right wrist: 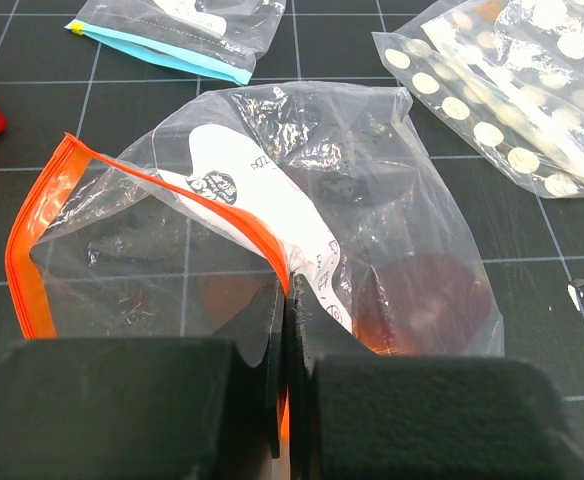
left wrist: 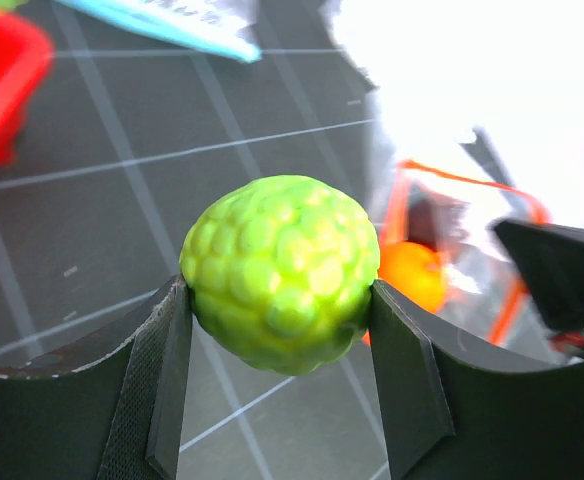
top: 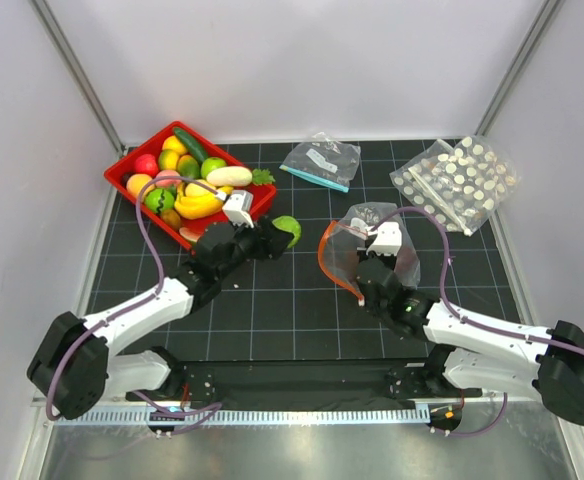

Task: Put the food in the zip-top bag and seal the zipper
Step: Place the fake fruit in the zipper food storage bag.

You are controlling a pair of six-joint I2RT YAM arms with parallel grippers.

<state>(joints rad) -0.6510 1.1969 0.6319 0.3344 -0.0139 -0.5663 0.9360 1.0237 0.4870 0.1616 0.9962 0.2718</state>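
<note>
Left gripper [left wrist: 279, 300], pinching the green custard apple, I hold just left of the zip-top bag [right wrist: 372, 200] near the table's [top: 272, 310] centre; right gripper [right wrist: 290, 335] pinches its zipper [right wrist: 42, 240], mouth gaping leftward.

Nothing here is plain enough for me to read. From my right wrist, the white label [right wrist: 262, 215] inside the zip-top bag [right wrist: 392, 180] carries a dark round emblem with pale script in it. A short row of dark characters stands beside it (turned sideways and creased under the plastic), too blurred to spell out. The second label [right wrist: 187, 8], in the teal-strip bag [right wrist: 122, 25], shows only dark smudges.
</note>
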